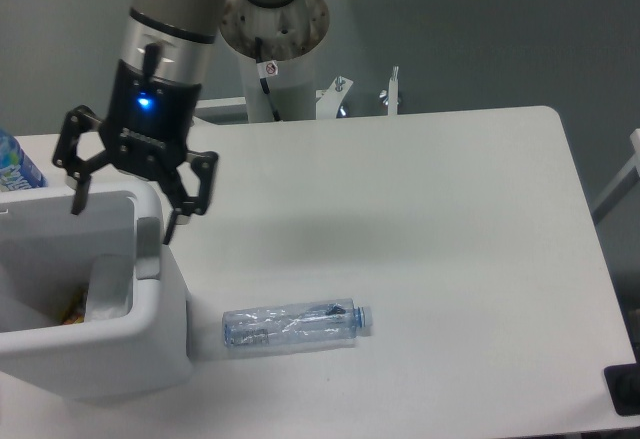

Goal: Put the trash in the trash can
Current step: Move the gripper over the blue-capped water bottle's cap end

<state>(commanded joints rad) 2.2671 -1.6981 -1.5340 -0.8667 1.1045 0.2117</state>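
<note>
One piece looks done: we see something pale, likely the wrapper (108, 289), inside the trash can (150, 334). Our gripper (125, 209) hangs empty above its rim, jaws spread wide. The crushed bottle (292, 326) lies on the table (420, 219) beside the can, not yet picked up.
</note>
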